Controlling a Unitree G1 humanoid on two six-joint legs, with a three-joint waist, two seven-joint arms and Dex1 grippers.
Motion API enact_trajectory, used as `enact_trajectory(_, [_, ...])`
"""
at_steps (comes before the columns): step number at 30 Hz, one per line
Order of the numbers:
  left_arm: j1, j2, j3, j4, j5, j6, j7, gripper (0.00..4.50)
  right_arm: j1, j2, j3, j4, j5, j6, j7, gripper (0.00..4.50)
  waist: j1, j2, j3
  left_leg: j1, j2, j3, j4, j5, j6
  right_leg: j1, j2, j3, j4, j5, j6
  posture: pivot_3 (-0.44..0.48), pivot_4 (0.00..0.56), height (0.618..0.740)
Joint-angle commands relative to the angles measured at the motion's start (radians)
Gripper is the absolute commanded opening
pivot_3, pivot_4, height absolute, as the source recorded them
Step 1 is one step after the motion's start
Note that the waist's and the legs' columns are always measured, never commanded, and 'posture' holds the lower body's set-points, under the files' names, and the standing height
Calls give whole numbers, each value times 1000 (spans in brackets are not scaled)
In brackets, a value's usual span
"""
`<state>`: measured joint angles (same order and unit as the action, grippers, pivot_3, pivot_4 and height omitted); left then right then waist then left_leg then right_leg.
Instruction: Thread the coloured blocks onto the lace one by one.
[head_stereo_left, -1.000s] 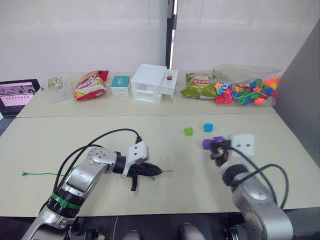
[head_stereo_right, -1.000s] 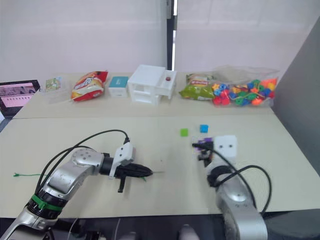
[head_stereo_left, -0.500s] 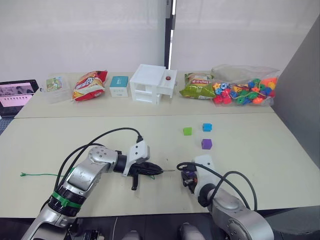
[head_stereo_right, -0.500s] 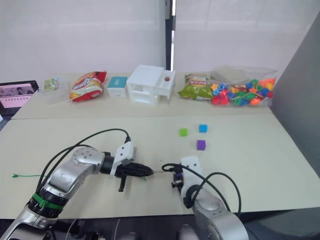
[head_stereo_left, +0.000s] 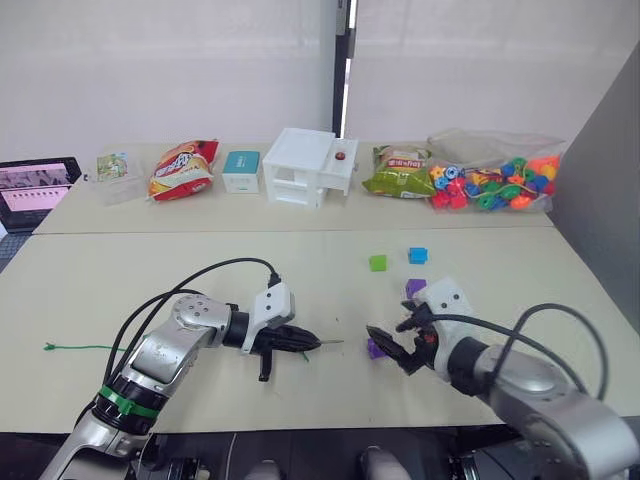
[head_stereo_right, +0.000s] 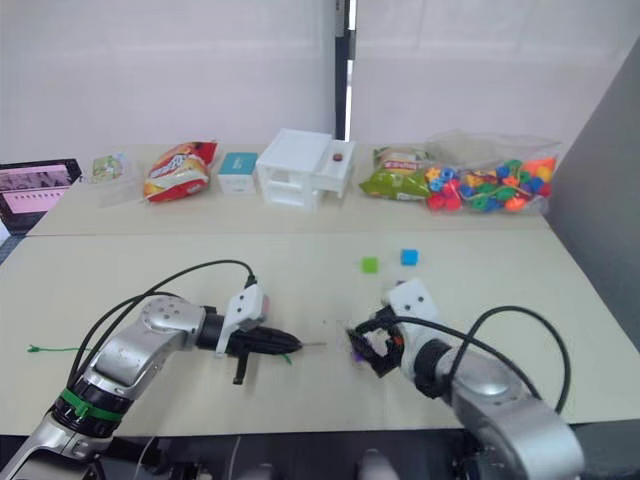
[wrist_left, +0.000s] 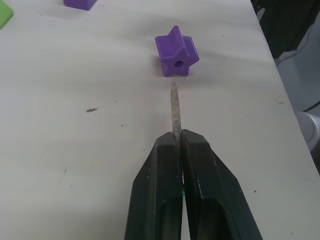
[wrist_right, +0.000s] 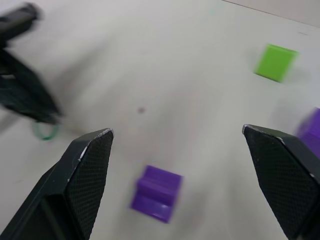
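My left gripper (wrist_left: 179, 136) is shut on the lace's stiff pale tip (wrist_left: 174, 107), low over the table's front middle. The tip points at the hole of a purple star block (wrist_left: 176, 51) that lies on the table just ahead of it. My right gripper (wrist_right: 177, 131) hovers over this star block (wrist_right: 156, 194) with its fingers spread wide and nothing between them. The green lace (head_stereo_left: 75, 348) trails off to the left across the table. Farther back lie a purple block (head_stereo_left: 415, 288), a green block (head_stereo_left: 377, 263) and a blue block (head_stereo_left: 417, 256).
Along the back table stand a bag of coloured beads (head_stereo_left: 490, 185), a green snack bag (head_stereo_left: 397, 172), a small white drawer unit (head_stereo_left: 308, 167), a small teal box (head_stereo_left: 240, 170), a red snack bag (head_stereo_left: 181, 170) and a laptop (head_stereo_left: 35, 190).
The right gripper swung left from beside the purple block to the lace tip, then drew back a little and opened wide, and the purple star block now lies there. The left gripper held still.
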<state>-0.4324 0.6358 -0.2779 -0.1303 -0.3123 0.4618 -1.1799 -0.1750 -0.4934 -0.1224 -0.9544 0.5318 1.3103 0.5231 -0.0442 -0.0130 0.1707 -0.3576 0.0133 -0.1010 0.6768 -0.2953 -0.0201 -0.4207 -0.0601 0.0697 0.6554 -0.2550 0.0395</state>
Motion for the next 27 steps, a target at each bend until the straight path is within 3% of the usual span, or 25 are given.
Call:
enact_trajectory(1, [-9, 6, 20, -39, -6, 7, 10, 0, -57, -193, -2, 95, 96, -128, 264, 4454, 0, -1, 0, 0, 0, 1, 0, 0, 0, 1, 0, 0, -1, 0, 0, 0, 150, 740])
enact_trajectory(6, [-9, 14, 19, -52, -9, 17, 11, 0, -175, -397, 311, 371, -145, -543, 497, 4454, -2, -1, 0, 1, 1, 1, 0, 0, 0, 4, 1, 0, -8, 0, 0, 0, 150, 740])
enact_trajectory(10, [5, 31, 24, -87, -18, 35, 5, 0, -306, -409, 479, 649, -326, -911, 671, 4454, -1, -1, 1, -1, 1, 3, 1, 0, 0, 2, 0, 0, -8, 0, 1, 0, 150, 740])
enact_trajectory(14, [21, 74, 11, -149, -12, 71, 1, 0, -375, -373, 531, 857, -399, -1141, 774, 4454, 0, -1, 1, -3, 1, 2, 1, 0, 0, -1, 0, 0, -7, 0, 0, 0, 150, 740])
enact_trajectory(21, [50, 81, 27, -274, -55, 185, 64, 0, -422, -305, 522, 1029, -412, -1269, 862, 4454, 3, -1, 1, -5, 1, 1, 1, 0, 0, -1, -1, 0, -6, 1, 1, 0, 150, 740])
enact_trajectory(27, [58, 84, 27, -293, -64, 211, 83, 0, -414, -273, 508, 1077, -412, -1293, 881, 2627, 2, -1, 1, -4, 1, 1, 1, 0, 0, -1, -1, 0, -6, 1, 1, 0, 150, 740])
